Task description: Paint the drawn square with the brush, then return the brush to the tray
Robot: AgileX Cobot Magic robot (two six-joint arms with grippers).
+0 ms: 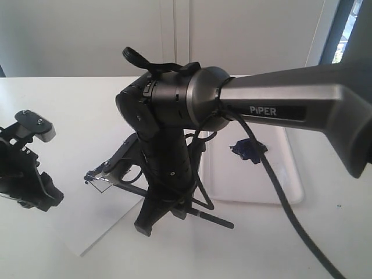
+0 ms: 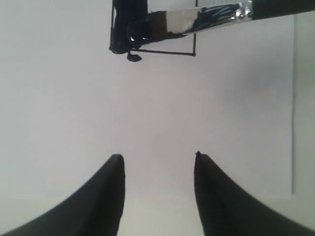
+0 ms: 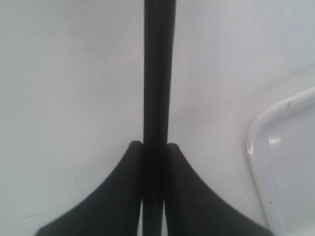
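Black brush (image 1: 216, 220), seemingly near-flat, pointing at square (image 2: 156, 42)

A white table (image 1: 325, 232) fills the lower part of the exterior view, its far edge meeting a pale wall (image 1: 70, 35). The wall is plain and off-white, cut by thin upright seams (image 1: 175, 29) near the middle. At the upper right a window (image 1: 354, 23) with a dark slanting frame (image 1: 332, 32) shows bright daylight and a trace of green outside. The light is soft and even, and shadows on the table are faint and grey.
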